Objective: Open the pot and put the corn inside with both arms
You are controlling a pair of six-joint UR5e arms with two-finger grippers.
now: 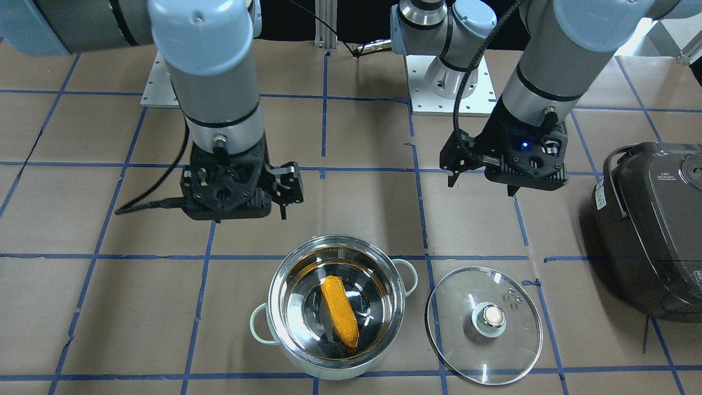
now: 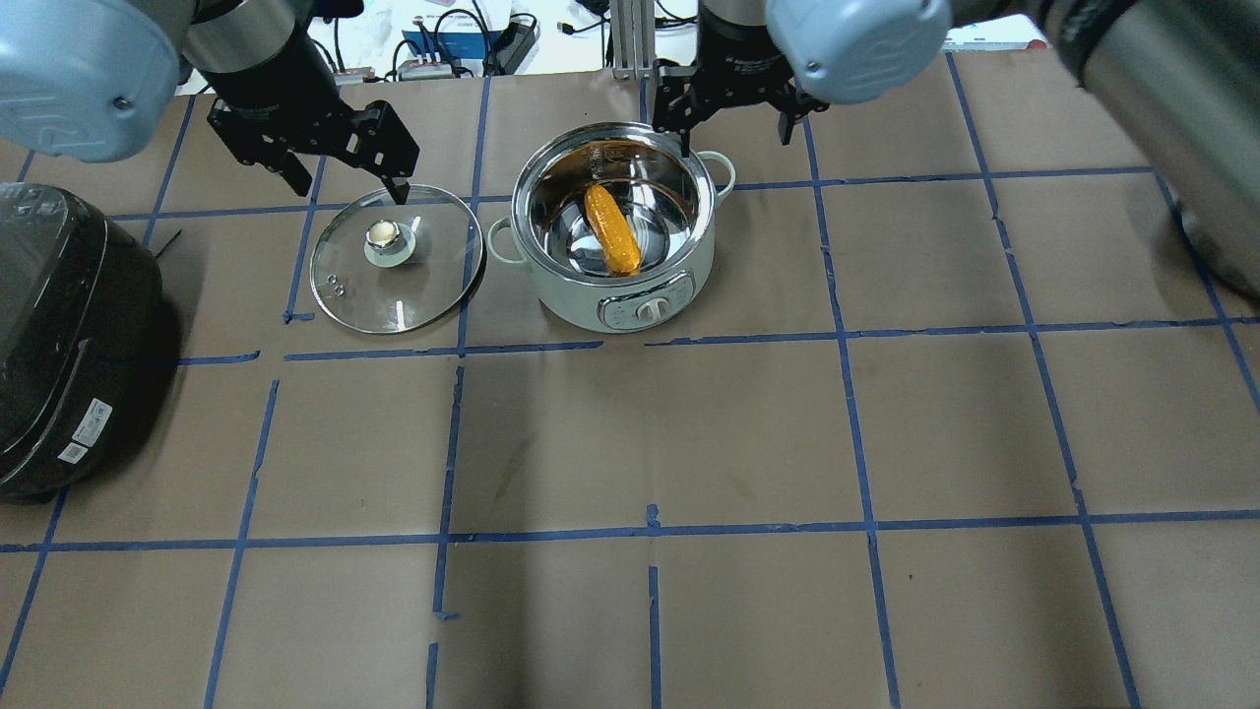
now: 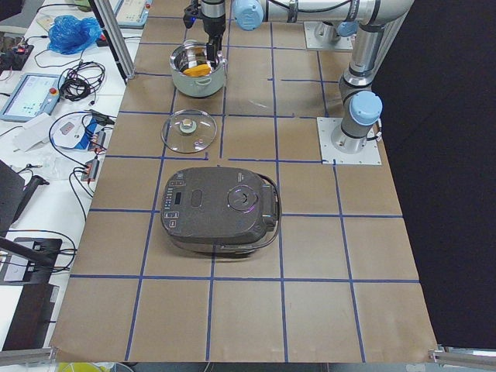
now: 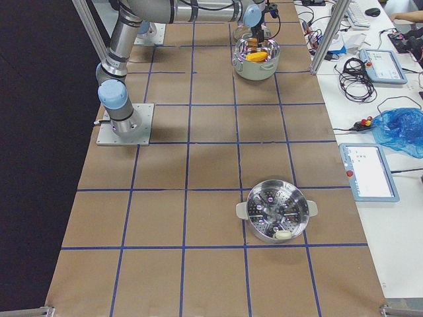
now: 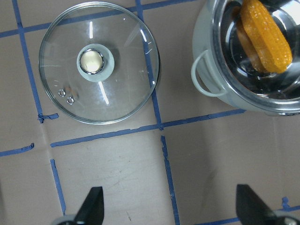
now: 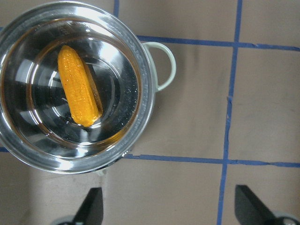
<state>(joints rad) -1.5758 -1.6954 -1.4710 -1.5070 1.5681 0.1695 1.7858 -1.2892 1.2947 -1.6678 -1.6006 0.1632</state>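
The corn point(image 1: 340, 311) lies in the uncovered pot point(image 1: 329, 371), with the lid point(image 1: 515, 340) beside it on the surface point(image 1: 109, 307). The left pincer point(image 5: 168, 201) and right pincer point(image 6: 168, 201) gape wide, empty.

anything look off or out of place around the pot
Nothing stands out. The corn lies inside the open pot, the lid sits flat beside it, knob up; left gripper and right gripper are open, empty.

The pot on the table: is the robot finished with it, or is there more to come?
It looks essentially finished. Done: the lid lies flat on the table beside the pot, and the corn lies inside the pot. In hand: nothing; the left gripper and right gripper are both open and empty. Left: nothing I can see.
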